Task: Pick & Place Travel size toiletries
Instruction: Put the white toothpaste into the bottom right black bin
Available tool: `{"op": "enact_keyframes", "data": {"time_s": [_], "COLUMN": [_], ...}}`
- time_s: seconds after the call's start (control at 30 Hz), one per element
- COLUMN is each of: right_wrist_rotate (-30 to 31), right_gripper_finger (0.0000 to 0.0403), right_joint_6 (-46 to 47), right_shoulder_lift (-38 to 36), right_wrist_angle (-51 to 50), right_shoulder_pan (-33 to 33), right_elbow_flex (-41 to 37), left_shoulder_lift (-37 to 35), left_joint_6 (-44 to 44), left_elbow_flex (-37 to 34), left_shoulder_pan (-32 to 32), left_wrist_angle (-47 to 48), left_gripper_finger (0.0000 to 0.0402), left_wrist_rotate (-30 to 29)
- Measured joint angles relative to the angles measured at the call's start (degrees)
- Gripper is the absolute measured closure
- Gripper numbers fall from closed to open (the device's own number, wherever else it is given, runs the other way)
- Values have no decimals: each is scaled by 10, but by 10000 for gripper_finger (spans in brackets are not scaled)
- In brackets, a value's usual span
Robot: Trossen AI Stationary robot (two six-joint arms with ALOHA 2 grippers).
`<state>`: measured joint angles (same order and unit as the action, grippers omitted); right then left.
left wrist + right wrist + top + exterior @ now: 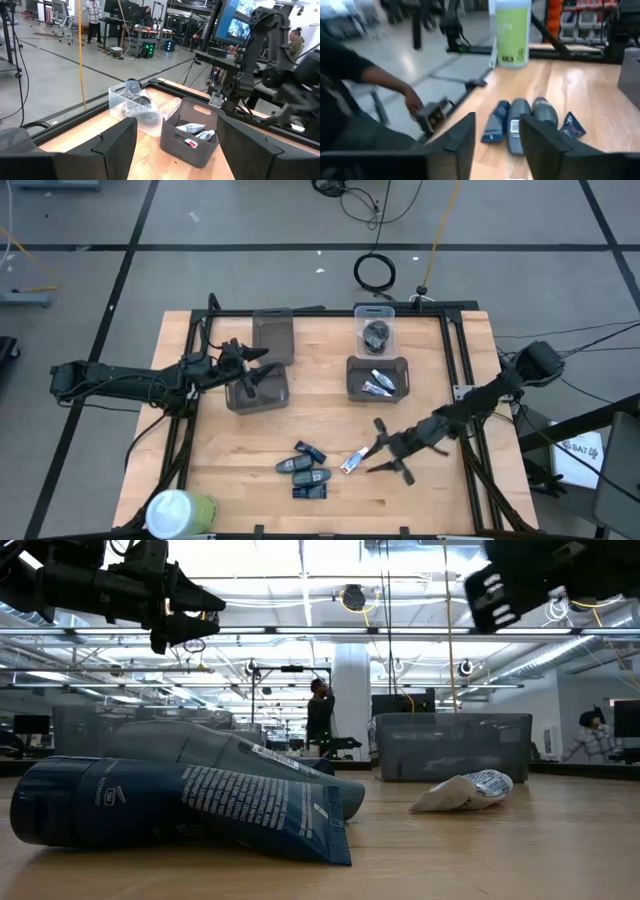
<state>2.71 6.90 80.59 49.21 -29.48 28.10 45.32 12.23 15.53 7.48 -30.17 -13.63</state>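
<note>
Right gripper point(383, 446): moves fast, well above the front right of the table point(420, 510), fingers apart, nothing between them. The white tube point(352, 463) lies well below its fingertips, untouched. This tube looks like the piece in hand.

Left gripper point(262, 365): over the grey bin point(258, 388) at the left rear, fingers apart, empty.

White tube: flat on the wood, front centre-right. Long axis runs diagonally, one end toward the right gripper and the rear, the other toward the front left. Which end carries the cap cannot be told.

Dark tubes point(305, 472): a loose cluster just left of the white tube. Their long axes lie roughly left to right in the high view. In the right wrist view three lie side by side, pointing away from the camera toward the green cylinder point(512, 31).

Already stowed: white tubes in the right grey bin point(352, 378), dark lumps in the clear bin point(361, 319) behind it.

Handling advice, as judgement:
- Turn the wrist so the fingers close across the white tube's short width, not along its length.
- Come down over its middle, and keep clear of the dark cluster.
- Close gently, since the tube looks soft and may squirm.
- Lift straight up before carrying it to the right grey bin.

A person's hand point(412, 102) shows beyond the table edge in the right wrist view.
</note>
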Motion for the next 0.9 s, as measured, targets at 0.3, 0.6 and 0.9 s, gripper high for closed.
{"op": "enact_keyframes", "data": {"time_s": [0.3, 0.6, 0.9], "right_wrist_rotate": [49, 45, 46], "right_gripper_finger": [180, 184, 201], "right_joint_6": [-61, -41, 6], "right_shoulder_lift": [127, 205, 215], "right_wrist_angle": [-288, -302, -304], "right_shoulder_pan": [7, 43, 43], "right_elbow_flex": [141, 143, 143], "left_shoulder_lift": [0, 0, 0], "left_joint_6": [0, 0, 0], "left_elbow_flex": [0, 0, 0], "left_shoulder_pan": [0, 0, 0], "left_wrist_angle": [0, 0, 0], "left_gripper_finger": [131, 131, 131], "left_wrist_rotate": [0, 0, 0]}}
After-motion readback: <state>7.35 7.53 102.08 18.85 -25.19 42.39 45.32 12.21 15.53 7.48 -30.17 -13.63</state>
